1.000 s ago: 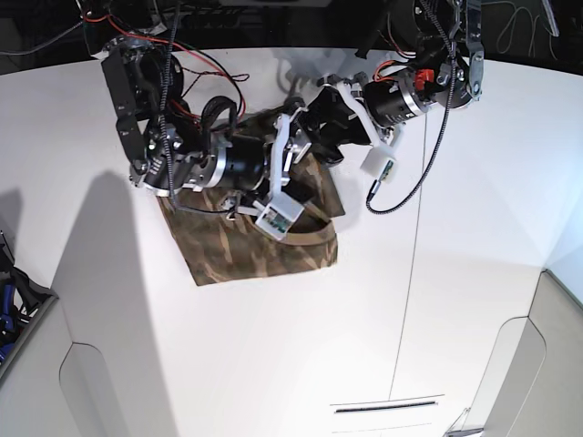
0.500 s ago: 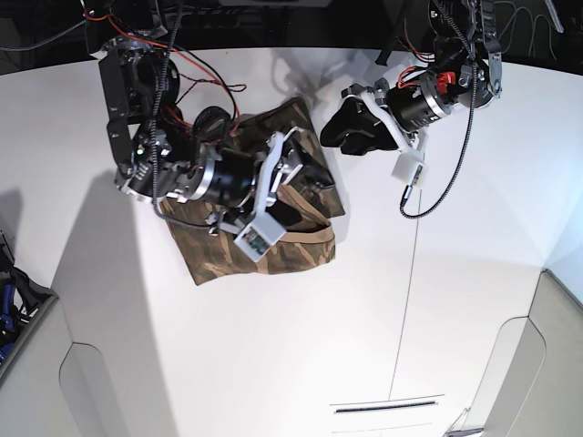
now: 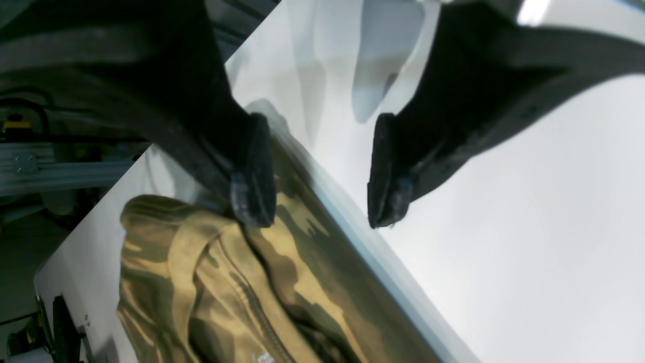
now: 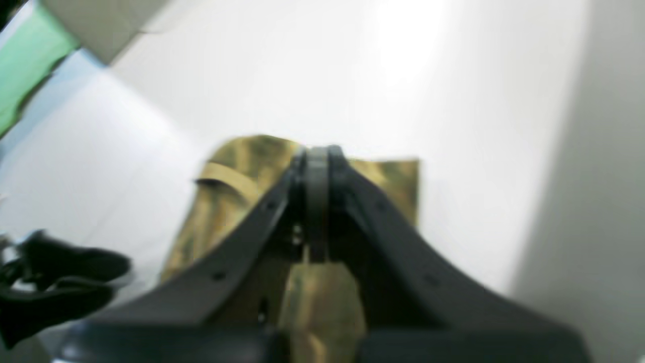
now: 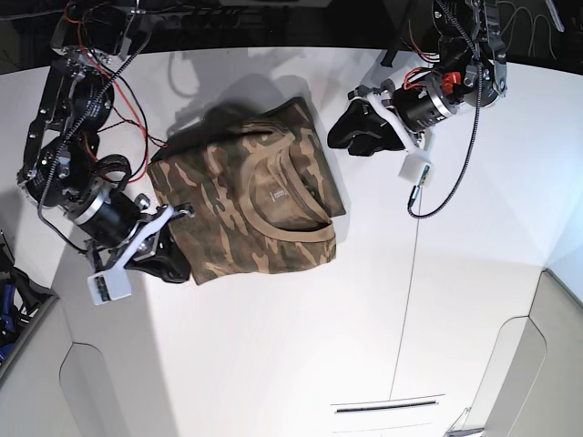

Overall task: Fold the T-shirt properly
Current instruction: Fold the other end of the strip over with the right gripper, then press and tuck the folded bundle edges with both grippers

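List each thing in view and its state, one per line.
T-shirt: lying on the table, folded into a rough bundle, collar showing at the near edge.
Left gripper: open, empty, above the table beside the shirt's edge.
Right gripper: shut, with cloth right behind it; it does not pinch the shirt.
Table: white, bearing the shirt.

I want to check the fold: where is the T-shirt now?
In the base view the T-shirt lies folded on the white table, upper left of centre, between the right gripper and left gripper.
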